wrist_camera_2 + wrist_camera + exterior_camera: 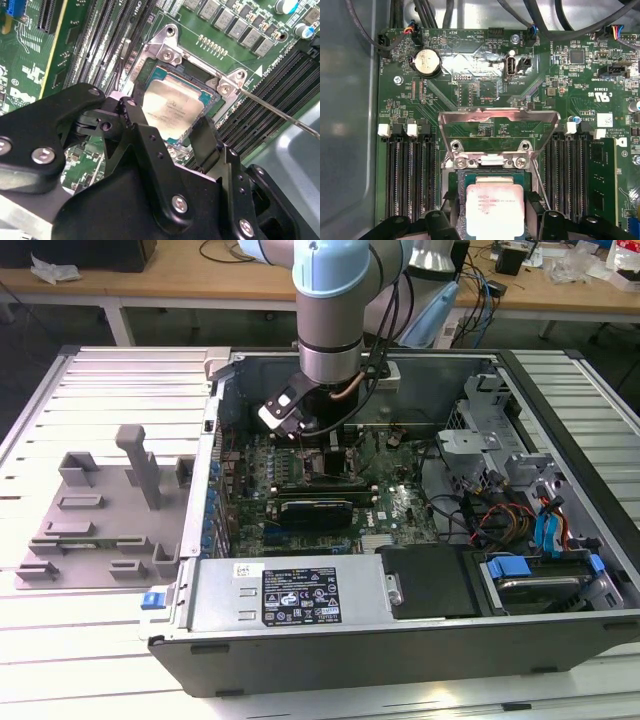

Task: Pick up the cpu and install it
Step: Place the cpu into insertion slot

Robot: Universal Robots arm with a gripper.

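Motherboard; arm vertical, tool astride cpu

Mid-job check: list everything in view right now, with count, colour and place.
table: one, white slatted, under everything.
computer case: one, dark grey, open on the table.
plastic fixture: one, grey, exterior view's left of the case.
motherboard: one, green, inside the case.
coin cell: one, silver, on the motherboard.
load plate: one, silver metal, raised open on the motherboard.
cpu: one, silvery, beside the load plate.
arm: one, pale blue, reaching into the case.
gripper: one, black, at the cpu.
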